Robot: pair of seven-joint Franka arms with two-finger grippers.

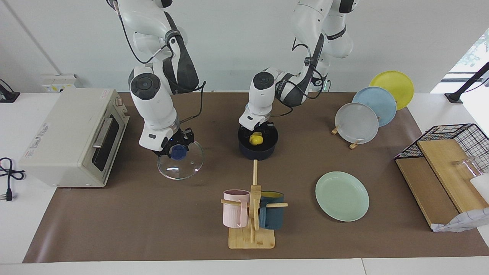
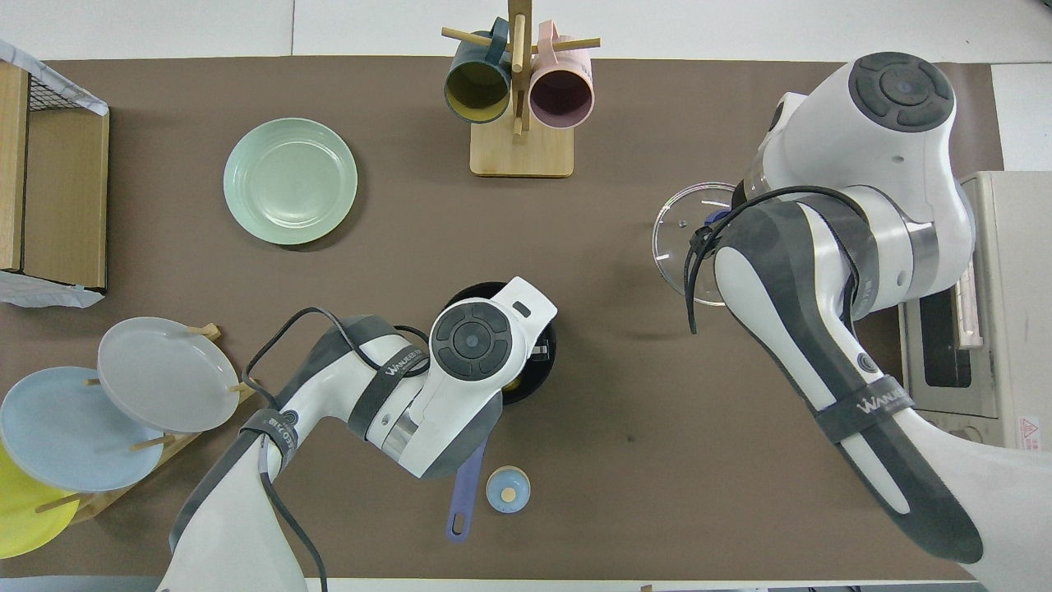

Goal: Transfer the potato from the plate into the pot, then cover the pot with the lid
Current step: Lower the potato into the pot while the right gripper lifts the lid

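Note:
The yellow potato (image 1: 255, 139) lies inside the navy pot (image 1: 258, 149), which stands mid-table near the robots. The pot's long handle (image 2: 466, 487) points toward the robots. My left gripper (image 1: 260, 132) is down in the pot, its jaws closed on the potato. In the overhead view the left wrist hides most of the pot (image 2: 485, 289) and the potato. My right gripper (image 1: 176, 150) is shut on the blue knob of the glass lid (image 1: 183, 167) and holds it well above the mat beside the toaster oven. The lid's rim also shows in the overhead view (image 2: 678, 238). The mint-green plate (image 1: 342, 195) (image 2: 290, 181) lies bare, farther from the robots.
A toaster oven (image 1: 72, 137) stands at the right arm's end. A wooden mug rack (image 1: 252, 214) with a pink and a teal mug stands farther out than the pot. Upright grey, blue and yellow plates (image 1: 366, 110) and a wire basket with boards (image 1: 447, 164) are at the left arm's end. A small blue dome (image 2: 507, 489) sits beside the pot handle.

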